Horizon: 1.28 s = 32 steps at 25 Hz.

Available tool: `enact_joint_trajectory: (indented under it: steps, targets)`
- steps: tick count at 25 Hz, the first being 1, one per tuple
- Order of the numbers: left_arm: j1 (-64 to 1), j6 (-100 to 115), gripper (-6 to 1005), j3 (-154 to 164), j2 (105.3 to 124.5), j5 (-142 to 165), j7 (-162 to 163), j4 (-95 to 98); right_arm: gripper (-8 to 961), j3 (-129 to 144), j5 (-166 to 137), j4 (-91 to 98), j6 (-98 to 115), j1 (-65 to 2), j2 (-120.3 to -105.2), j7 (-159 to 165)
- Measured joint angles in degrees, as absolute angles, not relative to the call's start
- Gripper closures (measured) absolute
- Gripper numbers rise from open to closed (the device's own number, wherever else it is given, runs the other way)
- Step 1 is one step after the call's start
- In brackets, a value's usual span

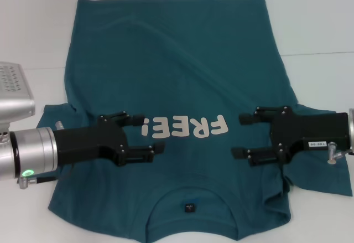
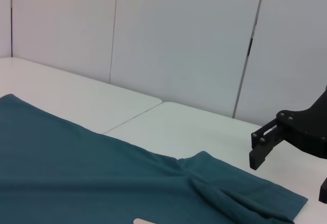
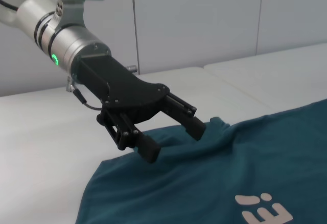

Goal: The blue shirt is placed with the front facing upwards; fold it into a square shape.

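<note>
Two grippers hover over the blue shirt, which lies spread flat, front up, on the white surface, its collar toward the near edge and its hem toward the far edge. White block letters "FREE!" cross the chest between the grippers, and a small dark neck label shows inside the collar near the near edge. The left gripper reaches in from the surface's left side over the shirt's left chest, beside the lettering; its black fingers are spread apart with nothing between them, as the right wrist view also shows. The right gripper reaches in from the surface's right side over the opposite chest area, its fingers likewise spread and holding nothing; part of it appears in the left wrist view above the surface, beyond the shirt's sleeve. Both short sleeves lie out to the sides beneath the arms, with slight wrinkles in the cloth near the right sleeve. Neither gripper touches the fabric. A seam in the surface runs out toward the right edge.
</note>
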State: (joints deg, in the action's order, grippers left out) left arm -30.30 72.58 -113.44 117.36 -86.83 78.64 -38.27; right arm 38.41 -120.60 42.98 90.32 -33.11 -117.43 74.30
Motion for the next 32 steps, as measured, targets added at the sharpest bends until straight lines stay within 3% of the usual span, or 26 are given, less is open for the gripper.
enact_joint_trajectory:
  steps: [11,16,21,32]
  targets:
    - [-28.3,72.6,114,-115.0,117.93,-86.8,78.7,-40.6,72,31.4,-118.8,49.8,93.2,-30.3,-117.67,84.6]
    - [-23.0,76.4,114,-119.6,117.26,-83.7,86.6,-49.1,72,31.9,-118.5,49.8,93.3,-28.9,-119.25,80.8]
    - [-19.7,81.6,115,-130.5,117.34,-77.4,97.7,-56.8,72,32.5,-118.5,48.8,93.2,-28.7,-119.52,80.4]
    - [-23.8,81.9,115,-138.1,115.02,-58.3,124.0,-58.8,71,32.6,-118.5,47.6,92.3,-28.6,-119.61,78.0]
